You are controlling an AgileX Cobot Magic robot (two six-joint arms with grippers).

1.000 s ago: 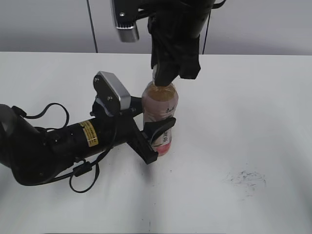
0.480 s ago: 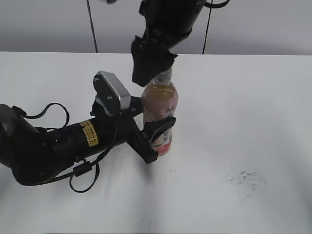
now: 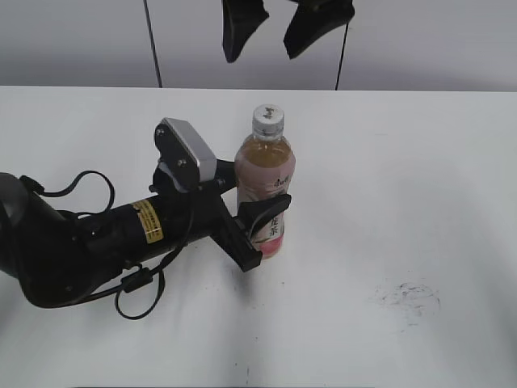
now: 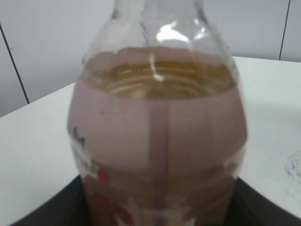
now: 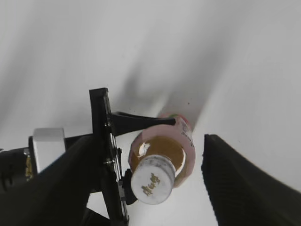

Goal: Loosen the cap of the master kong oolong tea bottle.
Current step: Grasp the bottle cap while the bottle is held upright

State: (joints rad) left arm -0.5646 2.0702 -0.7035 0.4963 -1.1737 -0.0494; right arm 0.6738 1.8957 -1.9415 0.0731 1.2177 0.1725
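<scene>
Left pincer (image 3: 262, 230) clamped around lower body of master kong oolong tea bottle (image 3: 266, 190), upright on white tabletop (image 3: 404, 202). Right pincer (image 3: 279, 32) spread wide, empty, raised above and clear of cap (image 3: 268, 118), seated on bottle neck.

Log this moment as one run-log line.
left gripper: shut on bottle, upright on table | right gripper: open, above cap, apart | cap: on bottle
</scene>
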